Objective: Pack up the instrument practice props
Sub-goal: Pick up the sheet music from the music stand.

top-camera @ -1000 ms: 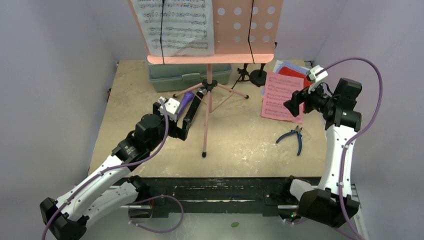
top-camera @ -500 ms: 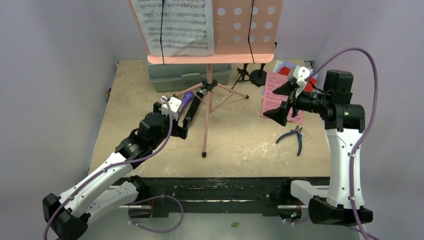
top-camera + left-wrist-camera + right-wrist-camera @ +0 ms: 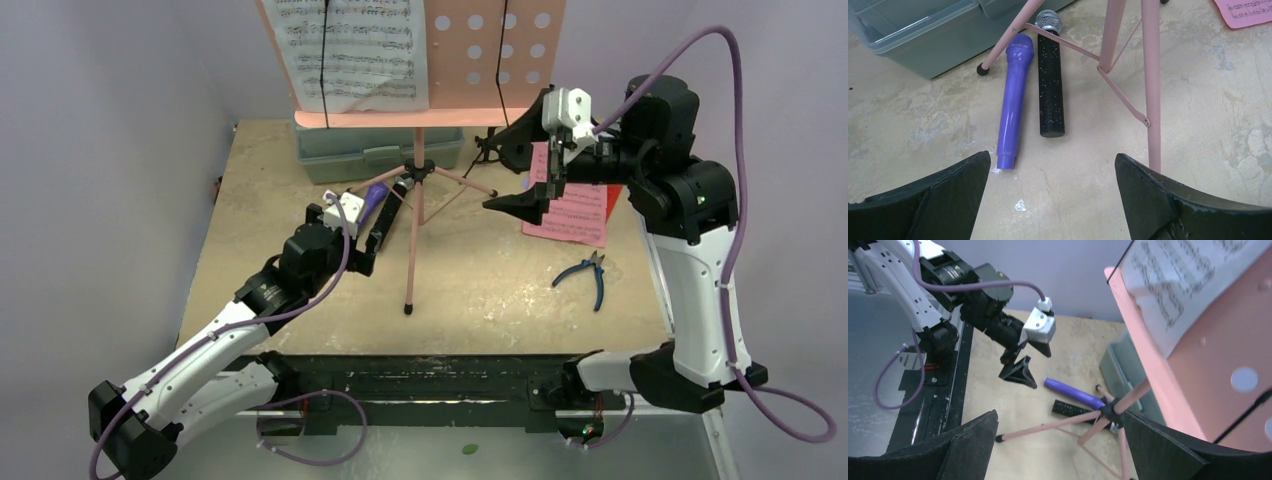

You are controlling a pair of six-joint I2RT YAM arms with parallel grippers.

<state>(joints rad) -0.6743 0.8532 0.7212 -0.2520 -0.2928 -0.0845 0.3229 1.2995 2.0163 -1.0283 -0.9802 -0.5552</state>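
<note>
The pink tripod (image 3: 417, 215) stands mid-table, its perforated tray (image 3: 500, 60) holding a white sheet-music page (image 3: 350, 50). Under its legs lie the purple microphone (image 3: 1013, 100) and the black silver-headed microphone (image 3: 1051, 85), side by side. My left gripper (image 3: 1053, 180) is open just short of their near ends, nothing between its fingers. My right gripper (image 3: 1058, 440) hangs open and empty in the air right of the stand, facing the tripod hub (image 3: 1113, 412). Red and pink pages (image 3: 575, 210) lie at the right. A small black mic mount (image 3: 487, 150) stands behind.
A grey-green plastic case (image 3: 375, 150) sits behind the tripod at the back. Blue-handled pliers (image 3: 590, 275) lie on the table near the right arm. One tripod leg (image 3: 1150, 85) runs close beside the left gripper's right finger.
My right arm has lifted off the pages and swung up and left toward the stand, its jaws spreading wider. The left arm has crept slightly toward the microphones.
</note>
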